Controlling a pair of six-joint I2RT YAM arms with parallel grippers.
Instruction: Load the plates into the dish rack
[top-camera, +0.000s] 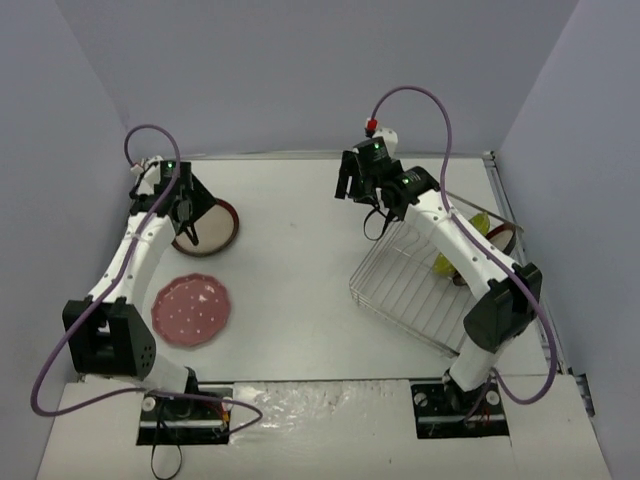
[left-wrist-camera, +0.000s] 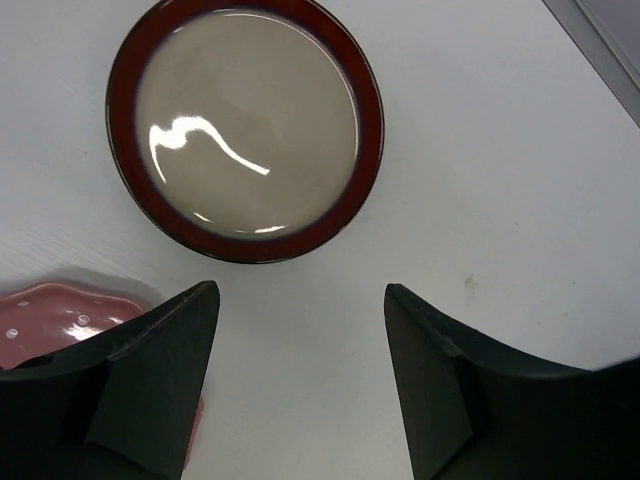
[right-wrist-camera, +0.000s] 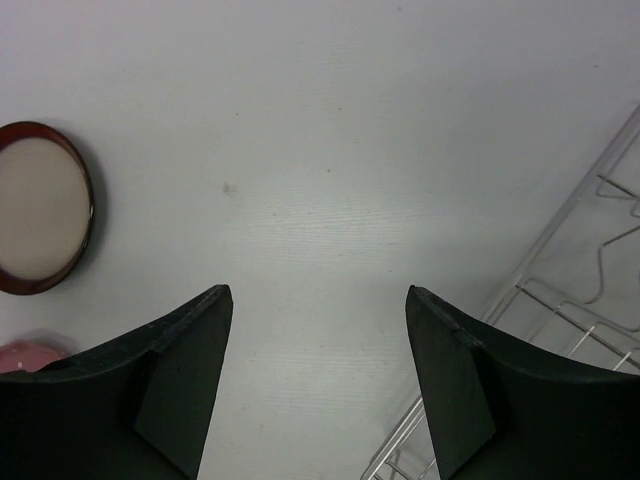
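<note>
Top external, near left: the pink plate (top-camera: 191, 311) lies flat on the worktop (top-camera: 300, 270), scalloped and white-dotted, nothing touching it, just beside the left arm.
Near right: the dish rack (top-camera: 415, 280) sits skewed on the worktop with the right arm stretched over it. The yellow-green plate (top-camera: 481, 222) shows through the wires at its far right, and the other red-rimmed plate (top-camera: 508, 238) pokes a dark rim out beside it. Two look loaded, though the arm hides much of them.
Far left: the red-rimmed plate (left-wrist-camera: 245, 125) lies flat, beige centre up, glare streaked across it.
Left pincer (left-wrist-camera: 300, 300): fingers spread wide, nothing between them, hovering at the plate's edge. Its wrist view puts the plate just ahead of the tips, with the pink one peeking in at lower left.
Right pincer (right-wrist-camera: 318, 300): fingers apart and empty, hanging over bare worktop just left of the rack's far corner. Rack wires show at the right edge of its wrist view.
Step in hand: by my read, the left arm is lining up on the red-rimmed plate, third of four.
Next move calls for: dropping down, getting a finger under that low rim and pinching it. A flat plate on a smooth worktop may slide. Then carry it right to the rack, perhaps by handover, and set it on edge between the prongs.
</note>
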